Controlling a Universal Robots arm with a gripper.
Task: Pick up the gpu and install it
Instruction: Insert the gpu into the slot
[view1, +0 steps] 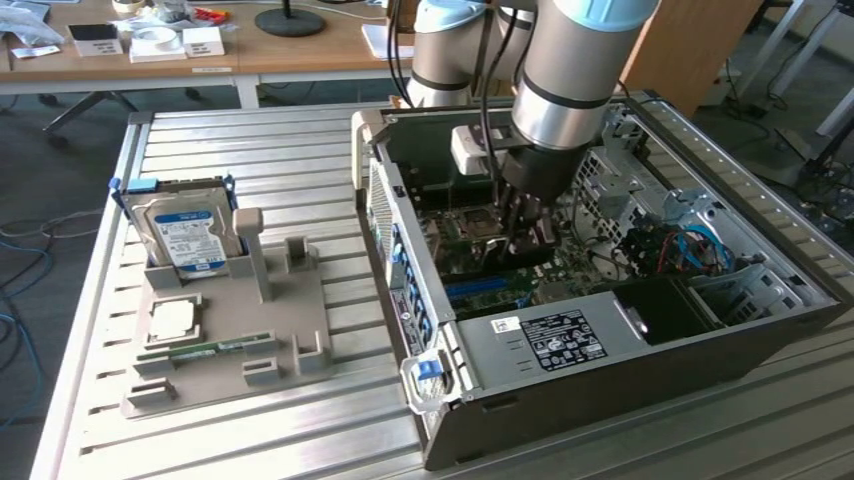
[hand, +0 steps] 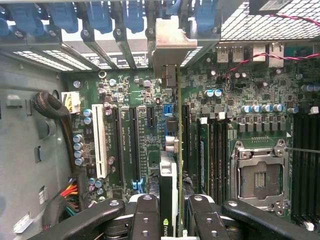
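Holding the gpu (hand: 172, 165) edge-on between narrow jaws, your gripper (hand: 172, 220) hangs inside the open computer case (view1: 747, 330) above the motherboard (hand: 125, 100), so you keep the card upright and its silver bracket (hand: 175, 42) lined with the rear slot openings.

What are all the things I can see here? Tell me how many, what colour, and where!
computer case: one, dark grey, open, on the metal table, exterior view's right
motherboard: one, green, inside the case
gpu: one, dark with a silver bracket, edge-on over the motherboard slots, between the hand's fingers
processor socket: one, silver, on the motherboard
hard drive: one, silver with a blue label, upright in the grey holder, exterior view's left
grey holder: one, on the table
memory stick: one, green, lying in the holder
metal table: one, silver, ribbed
robot arm: one, grey and light blue, reaching into the case
hand: one, black, shut on the gpu
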